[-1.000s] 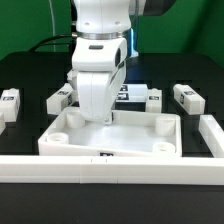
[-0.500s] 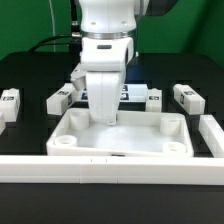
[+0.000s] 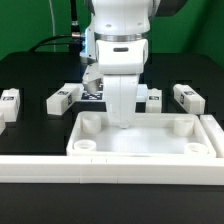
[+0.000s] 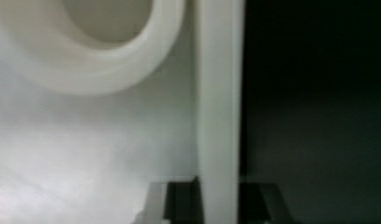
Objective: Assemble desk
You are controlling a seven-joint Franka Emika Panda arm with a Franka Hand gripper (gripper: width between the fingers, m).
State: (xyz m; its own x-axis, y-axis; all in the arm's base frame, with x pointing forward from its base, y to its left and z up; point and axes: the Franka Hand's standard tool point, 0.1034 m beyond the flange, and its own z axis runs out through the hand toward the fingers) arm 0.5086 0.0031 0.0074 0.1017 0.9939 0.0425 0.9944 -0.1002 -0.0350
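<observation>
While fingers [image 3: 122,116] pinch rim of desk top [image 3: 150,142], it sits on black table [image 3: 30,80]; green backdrop [image 3: 22,25] behind.

You see the gripper [image 3: 122,121] clamped on the far rim of the desk top [image 3: 150,147]. The top lies just behind the long white rail [image 3: 50,167] along the table's [image 3: 30,135] front edge. Loose legs [image 3: 64,97] lie beyond it.

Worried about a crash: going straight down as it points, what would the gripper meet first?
The gripper is shut on the desk top's far rim, so it would likely press that rim against the table beneath.
</observation>
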